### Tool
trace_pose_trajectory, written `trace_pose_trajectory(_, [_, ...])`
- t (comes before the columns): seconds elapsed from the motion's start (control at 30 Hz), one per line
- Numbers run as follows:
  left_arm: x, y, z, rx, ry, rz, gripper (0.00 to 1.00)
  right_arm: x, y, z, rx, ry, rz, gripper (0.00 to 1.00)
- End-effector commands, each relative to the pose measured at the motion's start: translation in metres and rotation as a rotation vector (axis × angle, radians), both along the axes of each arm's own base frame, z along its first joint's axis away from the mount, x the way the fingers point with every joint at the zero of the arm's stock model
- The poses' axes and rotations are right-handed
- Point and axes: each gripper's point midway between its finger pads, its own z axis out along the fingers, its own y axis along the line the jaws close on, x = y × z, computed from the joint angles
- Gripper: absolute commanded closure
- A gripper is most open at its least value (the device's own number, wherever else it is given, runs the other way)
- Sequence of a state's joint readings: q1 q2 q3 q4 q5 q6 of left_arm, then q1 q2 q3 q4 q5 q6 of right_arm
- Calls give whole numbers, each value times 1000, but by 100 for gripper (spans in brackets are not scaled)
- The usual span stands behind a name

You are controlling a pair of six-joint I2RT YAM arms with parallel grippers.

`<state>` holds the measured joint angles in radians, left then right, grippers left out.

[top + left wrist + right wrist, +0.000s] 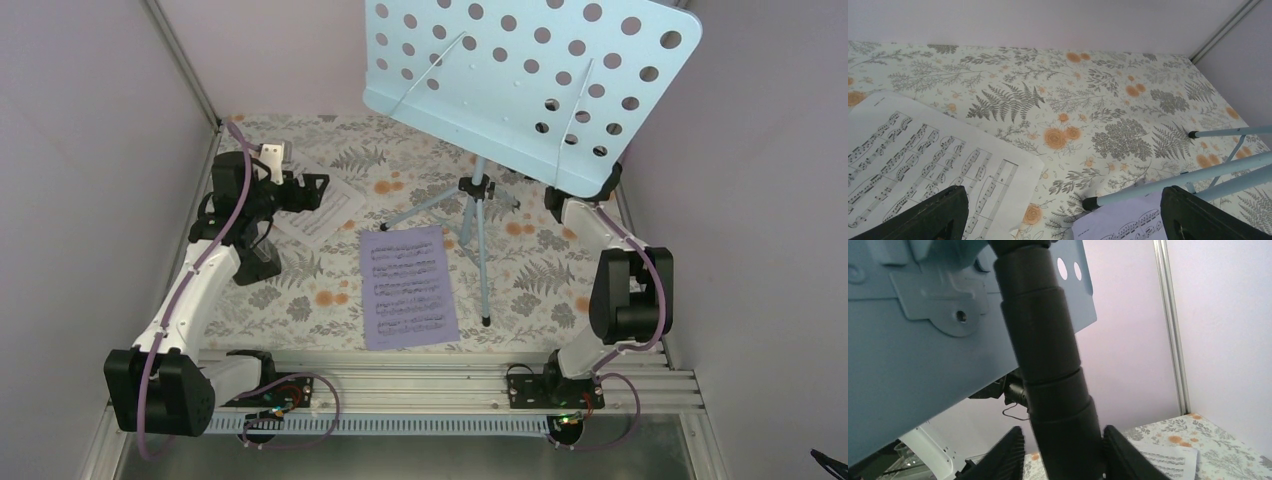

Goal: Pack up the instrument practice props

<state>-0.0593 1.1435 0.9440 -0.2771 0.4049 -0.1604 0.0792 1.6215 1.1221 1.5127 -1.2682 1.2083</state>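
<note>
On the floral cloth [300,305] stands the light blue tripod music stand [520,75]; right gripper [1064,455] straddles its black pole [1048,340] (clamped or not, I cannot tell), left gripper [1065,217] gapes empty. Taking down the stand seems the step; next needs a firm squeeze.

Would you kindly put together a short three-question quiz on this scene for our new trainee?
1. True or false: the lavender sheet lies on the music stand's tray.
2. Which thing does the right gripper straddle? A) a drumstick B) a black post C) nothing
3. Fill in one word: the left gripper is ___.
Key: 1 false; 2 B; 3 open.
</note>
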Motion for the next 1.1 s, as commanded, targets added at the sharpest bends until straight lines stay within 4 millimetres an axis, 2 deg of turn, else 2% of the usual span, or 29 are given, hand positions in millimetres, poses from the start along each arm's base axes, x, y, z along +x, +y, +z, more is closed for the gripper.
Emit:
trace_pose_trajectory(0.0, [-3,-14,6,2,-38,-61,5,-14,4,10,2,-129,11,69])
trace_pose_trajectory(0.07, [-7,-27,4,6,-34,-89,8,-14,3,11,2,-133,9,78])
trace_pose_trajectory(0.17, [-23,-72,3,-40,-16,-171,13,-17,3,12,7,-136,1,95])
trace_pose_trajectory(0.2, [-37,-99,4,-95,-6,-224,15,-18,3,12,8,-141,-6,96])
trace_pose_trajectory(0.27, [-61,-140,9,-204,-12,-310,18,-19,2,15,11,-147,-25,96])
trace_pose_trajectory(0.37, [-91,-195,17,-281,-34,-408,19,-18,-1,24,25,-174,-97,96])
trace_pose_trajectory(0.5, [-119,-253,27,-293,-75,-504,19,-12,-7,34,26,-185,-222,96])
trace_pose_trajectory(0.6, [-128,-289,10,-278,-50,-569,19,-14,-10,36,26,-192,-272,96])
trace_pose_trajectory(0.7, [-131,-318,-13,-230,-18,-603,19,-17,-12,36,26,-196,-295,96])
trace_pose_trajectory(0.9, [-131,-354,-33,-194,-12,-642,20,-21,-14,41,33,-205,-309,96])
trace_pose_trajectory(0.97, [-129,-363,-43,-184,6,-651,25,-23,-14,43,39,-209,-309,96])
trace_pose_trajectory(1.07, [-130,-373,-45,-194,-2,-669,36,-24,-15,46,46,-209,-313,96])
